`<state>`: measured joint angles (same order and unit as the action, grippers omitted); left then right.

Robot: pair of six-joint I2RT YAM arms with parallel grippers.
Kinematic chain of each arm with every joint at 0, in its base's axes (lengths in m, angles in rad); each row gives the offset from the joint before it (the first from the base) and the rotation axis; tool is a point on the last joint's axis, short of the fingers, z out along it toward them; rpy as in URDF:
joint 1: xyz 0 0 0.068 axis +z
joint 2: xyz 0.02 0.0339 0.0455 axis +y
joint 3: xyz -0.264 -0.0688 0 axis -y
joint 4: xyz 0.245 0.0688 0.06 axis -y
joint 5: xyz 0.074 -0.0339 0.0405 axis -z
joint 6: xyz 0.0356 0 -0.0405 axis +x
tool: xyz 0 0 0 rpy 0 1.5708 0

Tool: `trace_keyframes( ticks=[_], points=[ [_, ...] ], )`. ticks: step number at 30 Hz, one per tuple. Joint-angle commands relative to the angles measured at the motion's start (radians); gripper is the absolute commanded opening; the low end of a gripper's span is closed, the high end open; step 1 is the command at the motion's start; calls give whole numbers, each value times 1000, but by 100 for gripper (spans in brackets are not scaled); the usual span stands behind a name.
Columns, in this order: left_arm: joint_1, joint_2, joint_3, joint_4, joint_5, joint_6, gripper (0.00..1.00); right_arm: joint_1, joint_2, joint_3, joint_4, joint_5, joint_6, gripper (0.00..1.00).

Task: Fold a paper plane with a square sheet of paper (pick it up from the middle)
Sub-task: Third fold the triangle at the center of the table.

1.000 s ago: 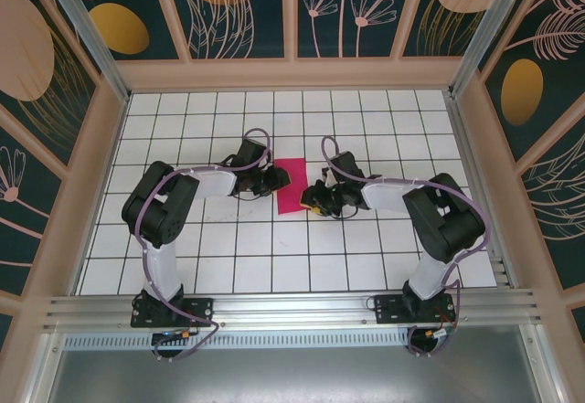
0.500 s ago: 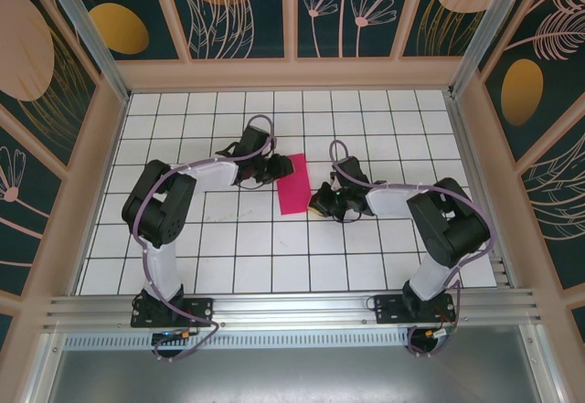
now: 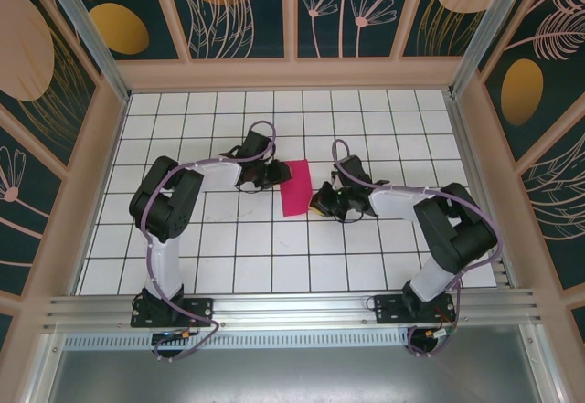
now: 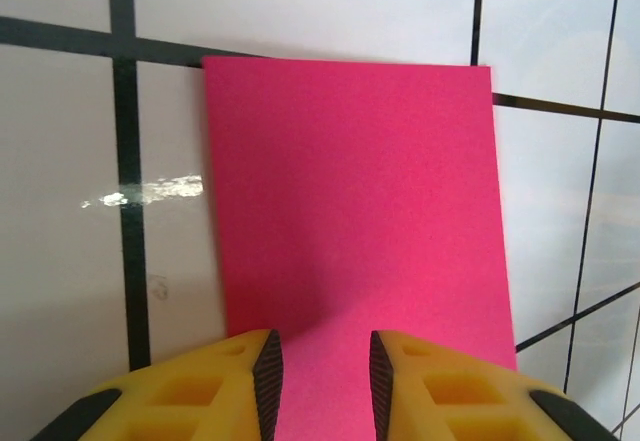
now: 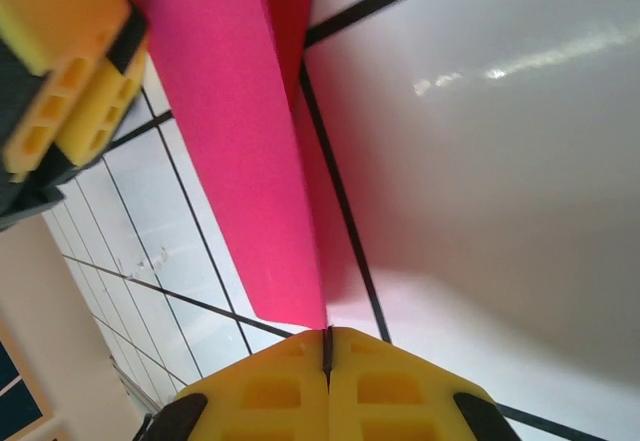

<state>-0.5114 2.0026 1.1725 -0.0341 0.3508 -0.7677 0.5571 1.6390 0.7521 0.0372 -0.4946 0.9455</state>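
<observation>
Between my two hands on the worktop (image 3: 228,238) lies the folded pink sheet of paper (image 3: 294,186). My left hand (image 4: 322,366) stands slightly spread over its edge. My right hand (image 5: 327,346) is pressed together, tips at its corner.

Magenta paper sheet (image 3: 294,186), narrow rect., skewed, right edge lifted, mid grid table (image 3: 228,248).

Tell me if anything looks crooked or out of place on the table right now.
The square sheet of paper lies slightly askew to the grid lines of the table. In the right wrist view one long edge is lifted off it, meeting the shut right fingers, which seem to pinch it. No tears or spills.
</observation>
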Motion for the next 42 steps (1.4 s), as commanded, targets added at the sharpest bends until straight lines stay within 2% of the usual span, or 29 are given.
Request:
trace_keyframes(
  ticks=[1,17,42],
  points=[
    [0,23,-10,-30,-18,26,33,-3,31,56,13,-27,-5,0],
    [-1,21,11,-63,-29,47,32,15,203,247,36,-58,-43,1],
    [-1,22,8,-66,-28,40,30,31,326,329,41,-67,-84,1]
  ],
)
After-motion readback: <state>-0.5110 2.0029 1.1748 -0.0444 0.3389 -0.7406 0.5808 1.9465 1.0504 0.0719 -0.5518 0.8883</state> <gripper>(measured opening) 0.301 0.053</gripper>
